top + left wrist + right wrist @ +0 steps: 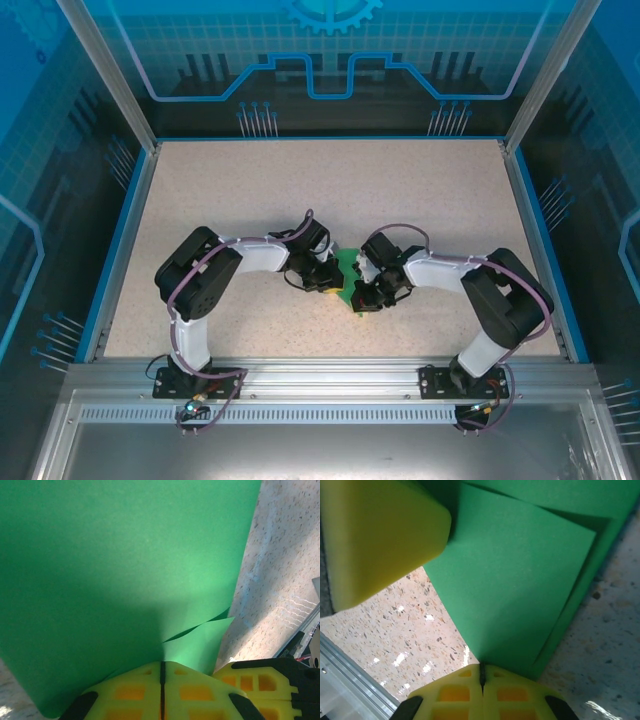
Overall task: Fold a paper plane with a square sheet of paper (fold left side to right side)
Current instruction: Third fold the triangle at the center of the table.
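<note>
Green paper — speckled beige table

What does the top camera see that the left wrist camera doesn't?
The top view adds the whole left arm and right arm, bolted at the near edge of the table. The left wrist view adds a close look at the left gripper, its yellow fingers pressed together on the green paper, where two paper layers split apart. Both have the green paper and the speckled table.
</note>
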### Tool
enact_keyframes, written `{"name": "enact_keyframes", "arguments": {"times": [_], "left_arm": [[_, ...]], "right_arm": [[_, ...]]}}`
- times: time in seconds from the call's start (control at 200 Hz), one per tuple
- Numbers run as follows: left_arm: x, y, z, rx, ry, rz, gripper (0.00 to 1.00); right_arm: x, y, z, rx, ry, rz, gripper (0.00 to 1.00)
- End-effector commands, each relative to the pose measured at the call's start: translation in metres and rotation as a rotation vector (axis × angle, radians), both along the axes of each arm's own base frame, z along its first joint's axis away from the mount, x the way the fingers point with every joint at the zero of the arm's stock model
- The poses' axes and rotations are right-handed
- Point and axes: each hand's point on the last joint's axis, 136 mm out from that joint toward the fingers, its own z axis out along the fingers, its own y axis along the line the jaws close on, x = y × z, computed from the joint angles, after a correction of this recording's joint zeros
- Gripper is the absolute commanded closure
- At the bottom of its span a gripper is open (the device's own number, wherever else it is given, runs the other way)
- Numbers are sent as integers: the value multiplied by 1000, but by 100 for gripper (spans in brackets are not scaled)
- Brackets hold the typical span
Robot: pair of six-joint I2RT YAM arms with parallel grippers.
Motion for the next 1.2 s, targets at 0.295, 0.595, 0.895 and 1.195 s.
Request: {"name": "enact_keyframes", "arguments": {"times": [0.295, 0.595, 0.895, 1.195], "left_arm": [[-1, -4, 39, -23, -135, -46, 81], [-27, -22, 33, -61, -119, -115, 91], [-30, -23, 13, -35, -93, -134, 95], [-32, -17, -7, 12, -68, -132, 97]], "right_arm": [[-4, -33, -30, -80, 59, -77, 100], [-4, -32, -35, -72, 69, -71, 100], [-4, -32, -35, -79, 73, -62, 100], [-5, -35, -37, -96, 76, -60, 100]]}}
